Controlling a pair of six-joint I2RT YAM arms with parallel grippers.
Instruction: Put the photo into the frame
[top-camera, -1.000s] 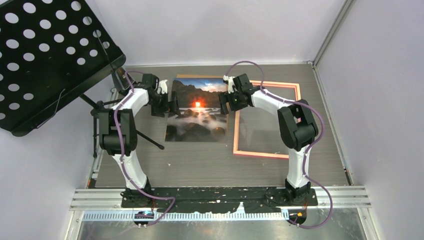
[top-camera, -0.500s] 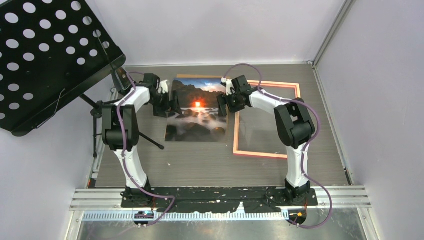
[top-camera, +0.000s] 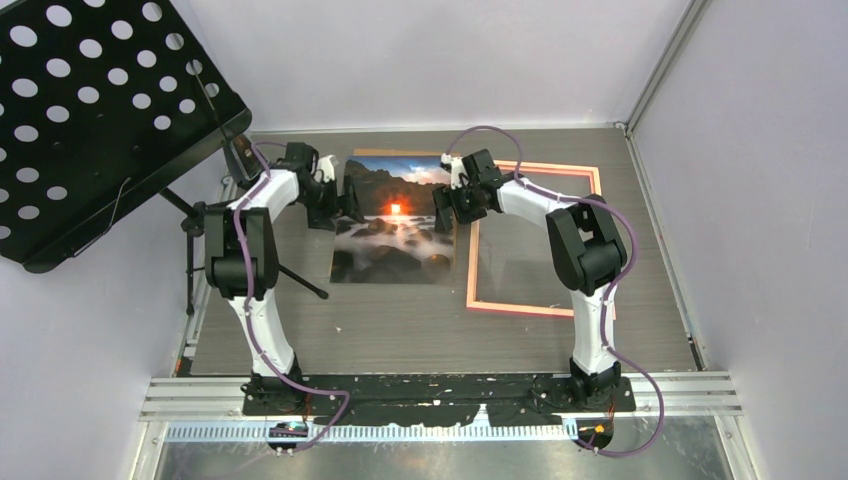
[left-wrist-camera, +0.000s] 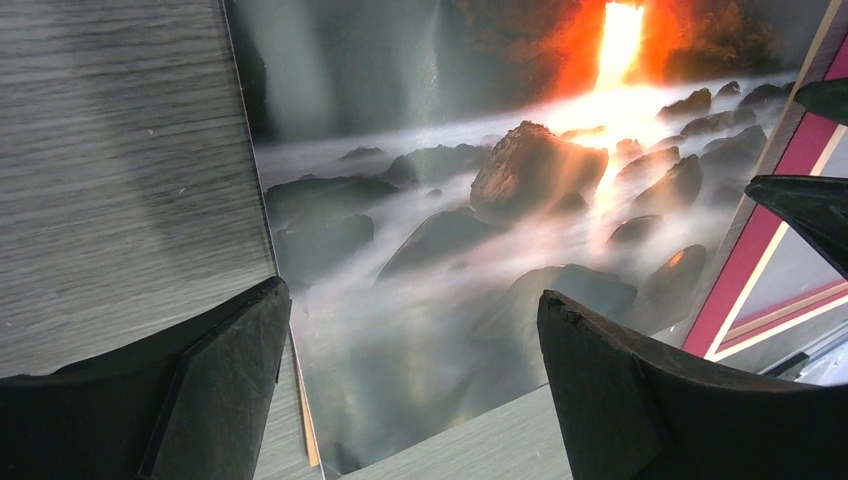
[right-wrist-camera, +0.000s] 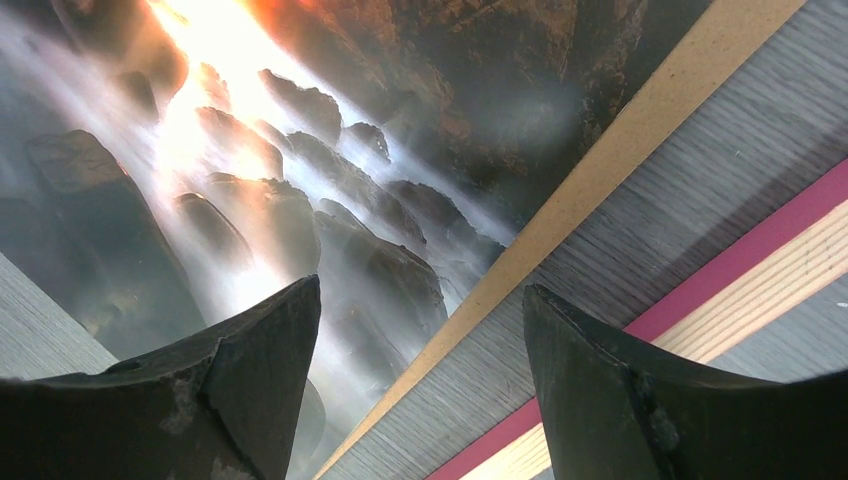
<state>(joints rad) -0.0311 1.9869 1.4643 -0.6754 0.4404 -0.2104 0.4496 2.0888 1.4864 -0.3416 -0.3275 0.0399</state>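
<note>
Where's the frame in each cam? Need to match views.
Top external: the frame lies flat, right of the photo.
Left wrist: frame is a pink strip at the right edge, past the photo.
Right wrist: frame is a pink diagonal strip, lower right.
Shared landmark: the photo's orange sun glow, in all three.

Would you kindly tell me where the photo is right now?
In the top view, the photo lies face up mid-table on a brown board, just left of the frame, between the left claw and the right claw.
</note>
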